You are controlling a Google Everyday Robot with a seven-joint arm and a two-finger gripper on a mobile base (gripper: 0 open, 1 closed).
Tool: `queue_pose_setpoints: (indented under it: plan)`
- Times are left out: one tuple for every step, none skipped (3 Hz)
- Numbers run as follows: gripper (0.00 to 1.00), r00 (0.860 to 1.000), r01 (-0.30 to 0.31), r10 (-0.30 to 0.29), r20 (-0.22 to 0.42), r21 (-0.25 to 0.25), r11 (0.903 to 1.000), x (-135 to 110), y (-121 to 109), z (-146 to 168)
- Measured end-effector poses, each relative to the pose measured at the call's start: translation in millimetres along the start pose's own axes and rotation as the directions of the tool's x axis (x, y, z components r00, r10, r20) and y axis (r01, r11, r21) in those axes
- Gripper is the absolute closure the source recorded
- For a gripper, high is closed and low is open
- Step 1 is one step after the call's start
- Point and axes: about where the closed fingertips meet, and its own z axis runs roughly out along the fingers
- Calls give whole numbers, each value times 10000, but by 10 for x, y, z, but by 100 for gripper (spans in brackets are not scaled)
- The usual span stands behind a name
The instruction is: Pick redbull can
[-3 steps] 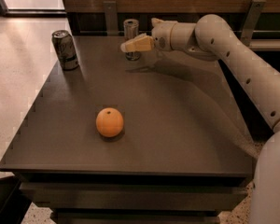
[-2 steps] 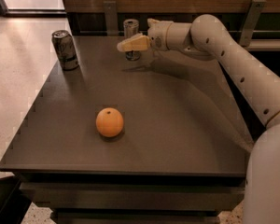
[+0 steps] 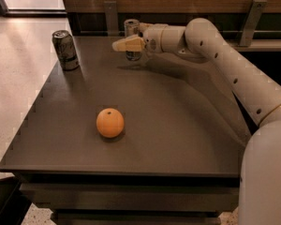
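Silver, slim and tall, the redbull can [image 3: 130, 28] stands upright at the far edge of the dark brown table [image 3: 187, 130], well apart from the shorter dark-grey can [image 3: 65, 50] with pale script and the round orange fruit [image 3: 110, 123]. The cream gripper [image 3: 126, 45] lies across the redbull can's front; it does not grip it yet.

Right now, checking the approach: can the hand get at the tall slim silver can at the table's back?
Probably yes: the hand is right at the tall slim silver metal can, and the round orange fruit and shorter dark-grey can stand well aside.
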Motion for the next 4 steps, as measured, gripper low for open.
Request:
queue_pose_setpoints:
  plan:
    - [40, 10000, 2, -2, -6, -45, 10000, 0, 19, 23]
    - [62, 10000, -4, 4, -6, -90, 10000, 2, 39, 49]
    - [85, 10000, -9, 9, -7, -136, 9999, 4, 60, 76]
    - [100, 10000, -15, 14, -8, -180, 9998, 6, 80, 101]
